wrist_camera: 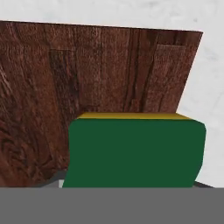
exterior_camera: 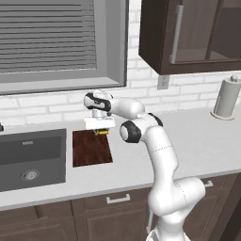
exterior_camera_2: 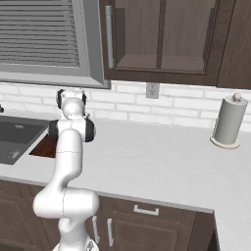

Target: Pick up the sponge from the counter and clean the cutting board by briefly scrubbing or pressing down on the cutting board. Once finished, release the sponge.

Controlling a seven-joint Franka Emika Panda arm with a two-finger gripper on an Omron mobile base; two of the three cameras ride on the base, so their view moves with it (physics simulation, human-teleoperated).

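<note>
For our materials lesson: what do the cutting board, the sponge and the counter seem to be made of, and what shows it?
Cutting board: likely wood, matte, with dark reddish-brown grain streaks.
Sponge: probably foam, a flat green layer on a thin yellow one; no texture visible.
Counter: perhaps stone or laminate, smooth pale grey-white, faintly mottled.

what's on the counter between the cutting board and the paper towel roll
Just the robot's arm crosses that stretch. In the left base view the counter between the cutting board and the paper towel roll is otherwise bare.

text: none legible | labels: none | brands: none | numbers or signs: none
</note>
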